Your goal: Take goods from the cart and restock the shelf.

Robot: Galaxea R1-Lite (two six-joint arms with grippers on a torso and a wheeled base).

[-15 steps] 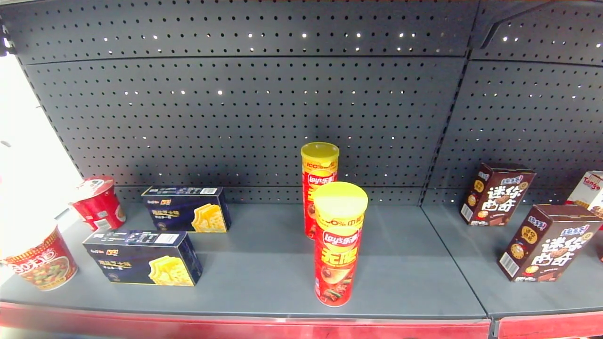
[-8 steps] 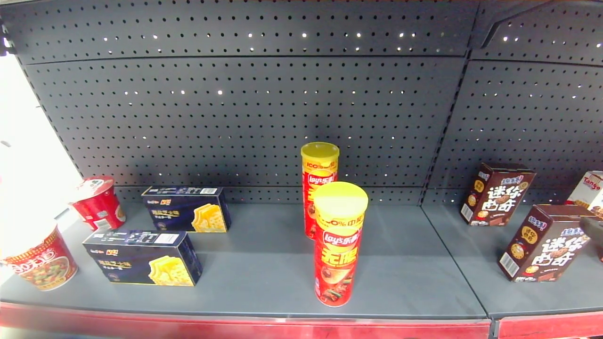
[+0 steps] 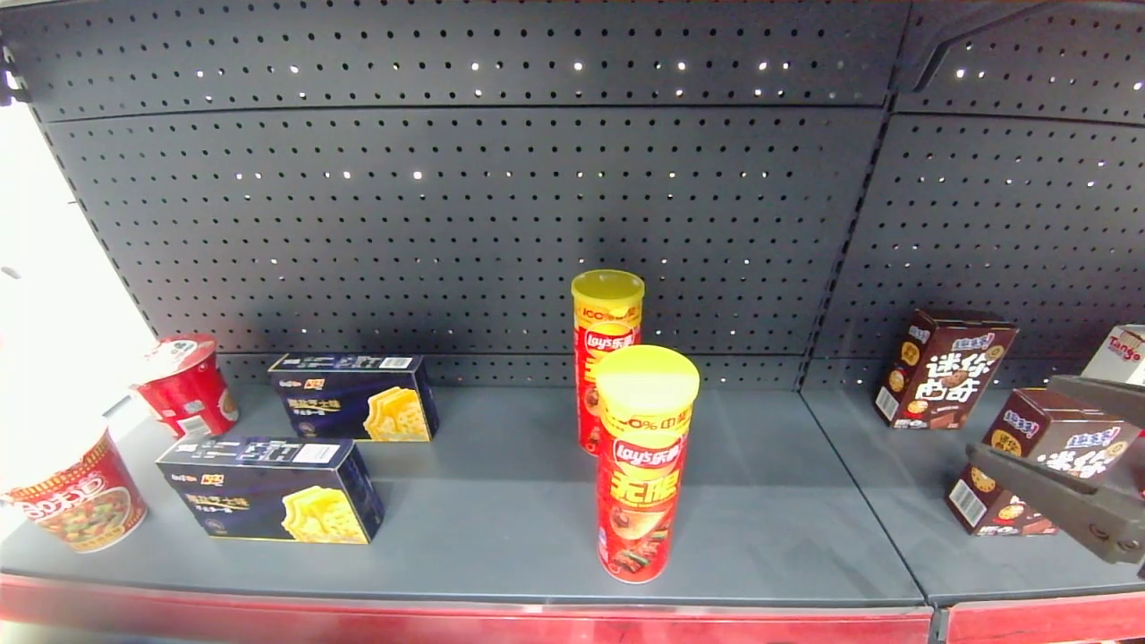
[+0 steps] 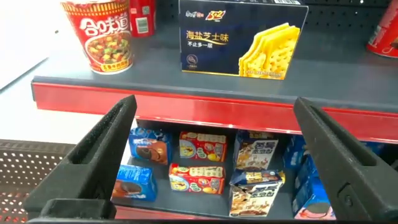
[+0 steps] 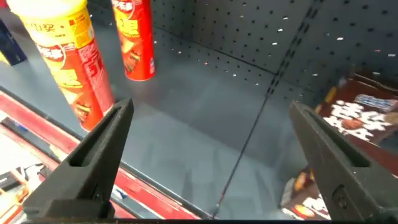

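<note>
Fingers (image 3: pixel 1055 496) apart, near brown box (image 3: pixel 1064 438)

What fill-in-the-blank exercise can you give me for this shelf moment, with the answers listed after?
1. The front chip can and the rear chip can both have lids coloured ____.
2. The front blue box stands on the shelf to the robot's ____ of both cans.
3. The right gripper hovers before the front brown box with its jaws ____.

Missing words: yellow; left; open.
</note>
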